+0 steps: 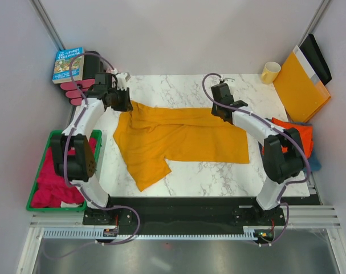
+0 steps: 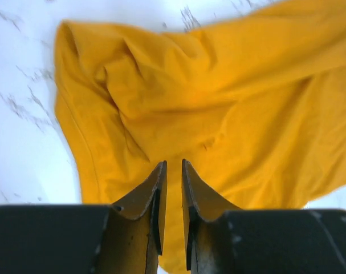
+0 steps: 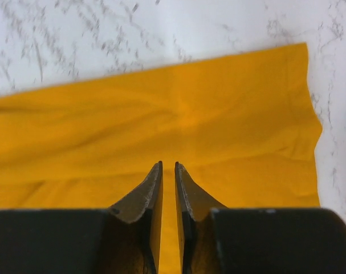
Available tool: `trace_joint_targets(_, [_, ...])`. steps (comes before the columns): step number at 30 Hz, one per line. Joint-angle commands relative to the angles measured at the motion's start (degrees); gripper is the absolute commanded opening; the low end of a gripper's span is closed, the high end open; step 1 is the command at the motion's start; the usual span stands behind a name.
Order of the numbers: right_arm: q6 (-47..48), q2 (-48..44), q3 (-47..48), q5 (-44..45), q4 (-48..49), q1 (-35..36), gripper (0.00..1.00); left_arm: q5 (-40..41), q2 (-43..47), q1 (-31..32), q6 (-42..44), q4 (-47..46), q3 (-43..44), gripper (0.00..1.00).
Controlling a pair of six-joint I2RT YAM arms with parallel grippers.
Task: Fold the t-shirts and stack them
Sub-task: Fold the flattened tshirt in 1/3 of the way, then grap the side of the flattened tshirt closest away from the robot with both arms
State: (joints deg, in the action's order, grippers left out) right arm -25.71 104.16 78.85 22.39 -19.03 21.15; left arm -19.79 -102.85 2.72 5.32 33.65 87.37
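A mustard-yellow t-shirt (image 1: 178, 137) lies spread across the marble table (image 1: 178, 85), rumpled at its left end with one sleeve hanging toward the front. My left gripper (image 1: 123, 104) hovers over the shirt's far-left corner. In the left wrist view the gripper (image 2: 174, 162) has its jaws a narrow slit apart, with nothing between them and bunched yellow cloth (image 2: 207, 97) below. My right gripper (image 1: 222, 111) is over the shirt's far-right edge; in its own view the gripper (image 3: 167, 164) is also slightly open and empty above flat cloth (image 3: 161, 125). An orange-red shirt (image 1: 295, 132) and a bit of blue shirt (image 1: 314, 163) lie at the right, partly hidden by the right arm.
A green bin (image 1: 47, 142) of red and pink cloth stands at the left edge. At the back left are a book (image 1: 68, 64) and a pink object (image 1: 76, 91). A yellow cup (image 1: 271, 72) and an orange envelope (image 1: 301, 87) stand at the back right.
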Motion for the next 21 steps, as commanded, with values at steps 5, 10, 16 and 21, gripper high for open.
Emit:
trace_joint_targets(5, [-2.32,-16.43,-16.17,2.92,-0.92,10.92,0.21,-0.33,23.81,-0.08,6.63,1.15,-23.55,0.24])
trace_joint_targets(10, [-9.42,-24.08,-22.76,6.59,-1.80,18.56,0.21,-6.29,35.24,-0.17,8.13,8.44,-29.63,0.24])
trace_joint_targets(16, [-13.13,-32.25,-29.88,13.11,-3.65,26.65,0.25,-10.44,42.02,-0.17,6.37,13.29,-33.75,0.25])
trace_joint_targets(21, [-18.82,-37.70,-32.53,29.85,-14.33,34.21,0.24,-9.30,46.33,0.00,4.52,11.44,-33.85,0.28])
